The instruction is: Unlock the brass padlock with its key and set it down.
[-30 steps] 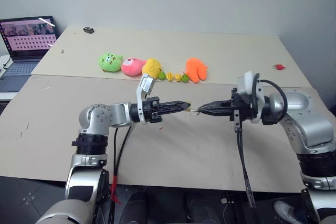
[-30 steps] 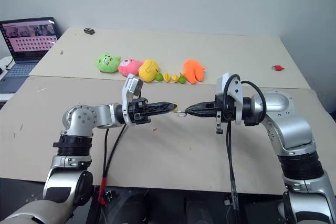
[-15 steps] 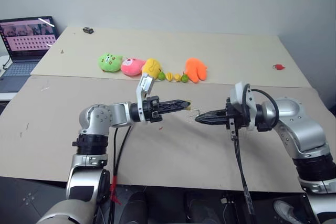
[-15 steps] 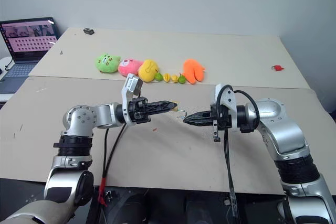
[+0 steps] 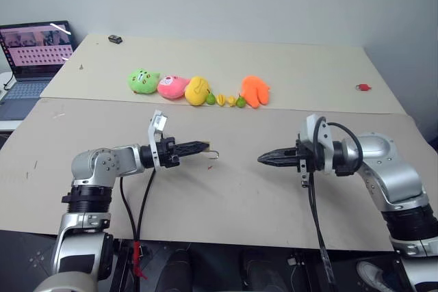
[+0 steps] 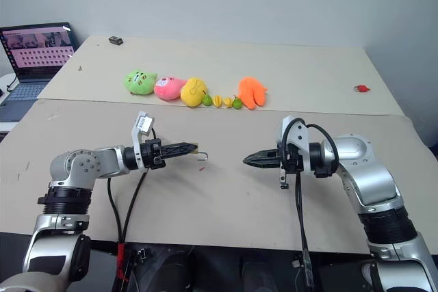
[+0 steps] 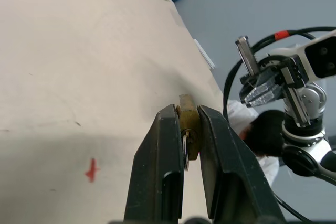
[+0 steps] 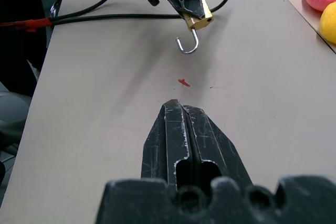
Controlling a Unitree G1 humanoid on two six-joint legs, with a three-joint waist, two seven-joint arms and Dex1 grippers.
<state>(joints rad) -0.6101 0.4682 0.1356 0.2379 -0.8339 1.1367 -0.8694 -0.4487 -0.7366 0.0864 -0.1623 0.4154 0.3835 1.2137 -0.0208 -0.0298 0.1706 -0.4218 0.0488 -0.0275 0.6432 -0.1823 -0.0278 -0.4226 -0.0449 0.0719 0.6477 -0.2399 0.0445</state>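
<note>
While your left gripper (image 5: 200, 147) clamps the brass padlock (image 8: 199, 20) just above the table (image 5: 226, 196), its shackle (image 8: 189, 43) hangs swung open. Your right gripper (image 5: 263, 158), fingers pressed together, points at it from well apart.

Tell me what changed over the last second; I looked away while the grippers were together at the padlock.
The left gripper has carried the brass padlock off to the robot's left, its shackle swung open. The right gripper, shut, came away from it and sank slightly. The plush toys and laptop stayed put.
</note>
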